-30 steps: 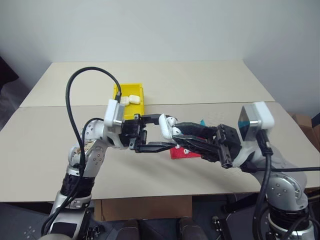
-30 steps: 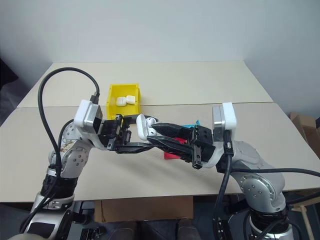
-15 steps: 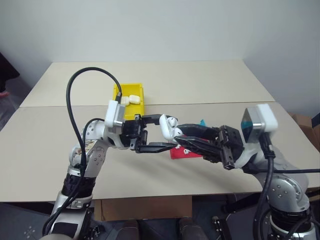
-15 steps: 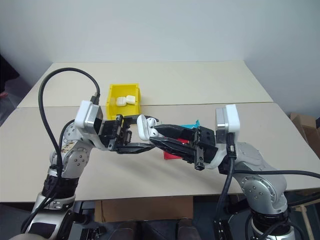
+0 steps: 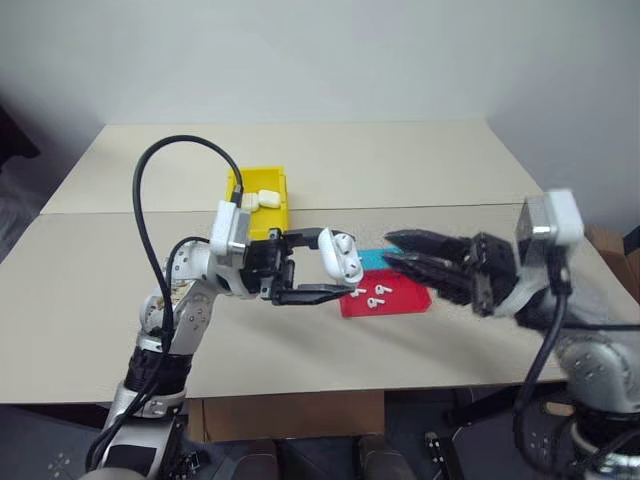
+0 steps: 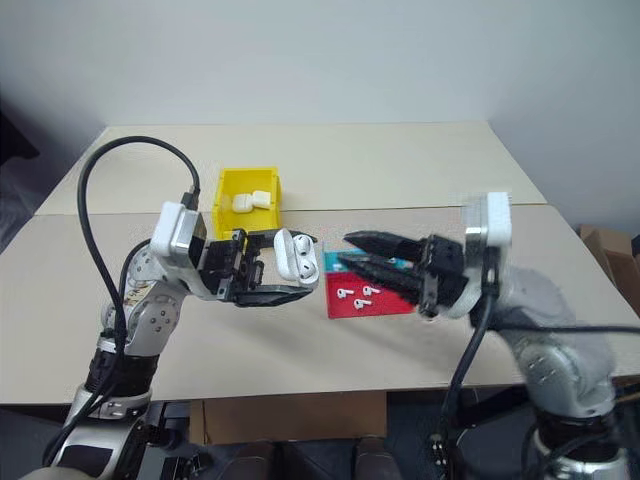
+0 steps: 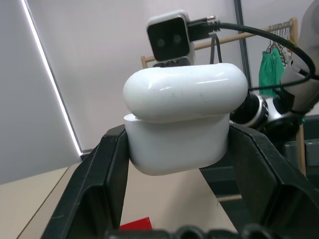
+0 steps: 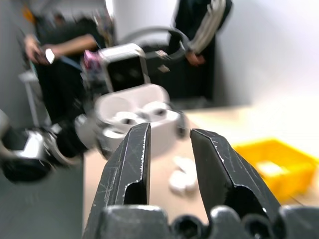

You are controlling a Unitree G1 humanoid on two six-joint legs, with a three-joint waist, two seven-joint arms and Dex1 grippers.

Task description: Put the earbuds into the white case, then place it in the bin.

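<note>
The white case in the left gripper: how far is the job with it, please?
Done: two closed cases lie in the yellow bin. In hand: the left gripper holds the white case with its lid up, earbuds seated inside it in the right wrist view; the right gripper is apart from it, holding nothing. Left: closing the lid, binning it. Loose earbuds lie on the red tray.

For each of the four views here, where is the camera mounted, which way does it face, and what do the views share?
Left eye and right eye: on the head, facing forward and down over both arms, the table and yellow bin.
Left wrist: along the left gripper, clamped on the open white case.
Right wrist: along the right gripper, empty, slightly parted, facing the case and bin.
Shared: all four show the case; the right wrist and eye views show the bin.
</note>
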